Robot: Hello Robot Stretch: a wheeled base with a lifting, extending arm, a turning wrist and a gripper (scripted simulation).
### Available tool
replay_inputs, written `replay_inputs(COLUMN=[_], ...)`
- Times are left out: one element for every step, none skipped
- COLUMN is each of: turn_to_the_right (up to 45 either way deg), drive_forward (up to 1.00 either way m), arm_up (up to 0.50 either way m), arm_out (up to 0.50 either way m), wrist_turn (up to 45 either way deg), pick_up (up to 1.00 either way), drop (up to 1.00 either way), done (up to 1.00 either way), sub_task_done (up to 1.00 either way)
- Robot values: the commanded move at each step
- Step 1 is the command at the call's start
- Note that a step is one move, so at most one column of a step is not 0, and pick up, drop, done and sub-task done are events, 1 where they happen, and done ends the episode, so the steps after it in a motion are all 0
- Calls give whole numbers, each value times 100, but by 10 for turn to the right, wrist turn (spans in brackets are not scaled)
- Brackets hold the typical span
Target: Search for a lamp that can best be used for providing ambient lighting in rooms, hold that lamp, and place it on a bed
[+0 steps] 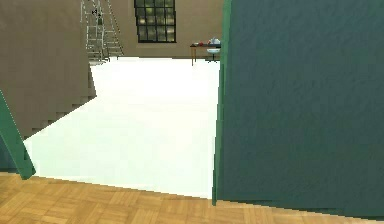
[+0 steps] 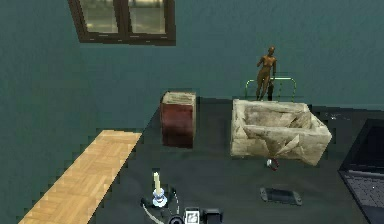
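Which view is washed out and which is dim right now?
Forward view: the white floor beyond the teal wall glares bright. Arm side view: dim; the dark tabletop nearly swallows the flat dark slab, while the tan open box reads clearly.

Looks like a home, only part furnished.
Shows teal walls and a wood floor giving onto a white-floored room with a ladder, a paned window and a small table far back. Has, to the side, a dark tabletop with a statuette, a candle, a red-brown box and a pale box, under a wood-framed window.
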Motion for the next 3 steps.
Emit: replay_inputs(turn_to_the_right=[0,0,0], drive_forward=[0,0,0], arm_up=[0,10,20], arm_out=[0,0,0], wrist_turn=[0,0,0], pick_up=[100,0,0], drop=[0,0,0], done=[0,0,0], sub_task_done=[0,0,0])
